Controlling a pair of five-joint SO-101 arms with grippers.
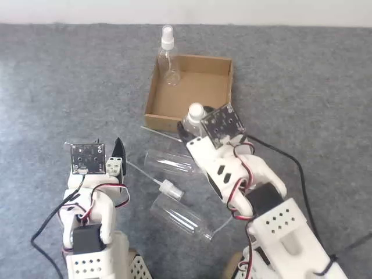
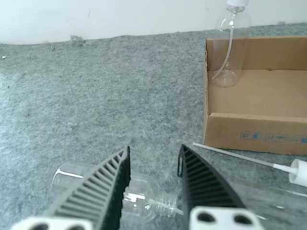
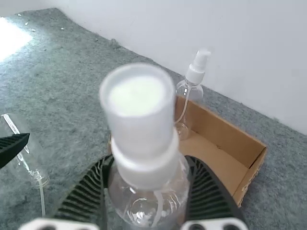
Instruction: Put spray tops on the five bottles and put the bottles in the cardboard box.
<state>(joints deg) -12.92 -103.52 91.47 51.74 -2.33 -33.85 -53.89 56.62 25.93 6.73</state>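
Bottle [image 1: 170, 70] in box [image 1: 220, 96], second bottle [image 3: 139, 124] in right jaws, three bottles [image 1: 186, 216] lying

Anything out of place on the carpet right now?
An uncapped clear plastic bottle lies on its side before the brown cardboard box. A second clear bottle lies farther from it, with a loose white spray top between them. A third lies by the left jaws.

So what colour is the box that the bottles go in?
Brown, with blue printing on one side. The cardboard box shows best in the high view.
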